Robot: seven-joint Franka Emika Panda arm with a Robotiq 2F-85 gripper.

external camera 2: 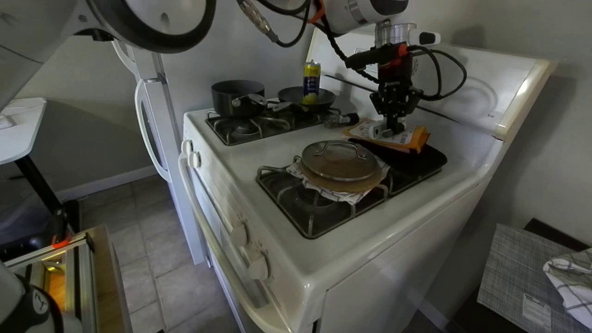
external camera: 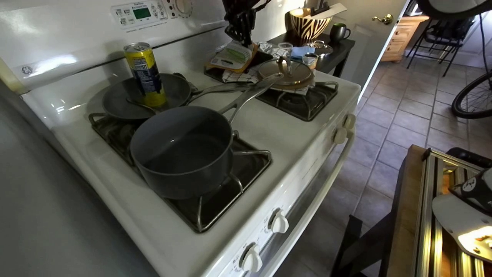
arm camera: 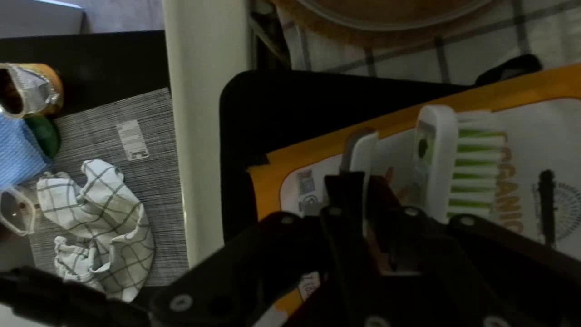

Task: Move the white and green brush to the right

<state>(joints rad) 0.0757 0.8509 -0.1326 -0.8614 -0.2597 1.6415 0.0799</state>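
Cannot see part of the brush [arm camera: 435, 159] behind the gripper [arm camera: 364, 181] in the wrist view, nor all of the lid [arm camera: 395, 11] beyond, cropped by the top edge. Cannot read the packet [external camera: 231, 56] beneath the gripper in an exterior view, too small in print.

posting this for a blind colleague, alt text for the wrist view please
The pincer appears closed on the handle of a white and green brush, bristles to picture right, on or just above an orange-edged packet. At left, a checked cloth lies on a grey mat.

White-green brush [arm camera: 441, 163], bristles [arm camera: 475, 176] sideways, seemingly gripped
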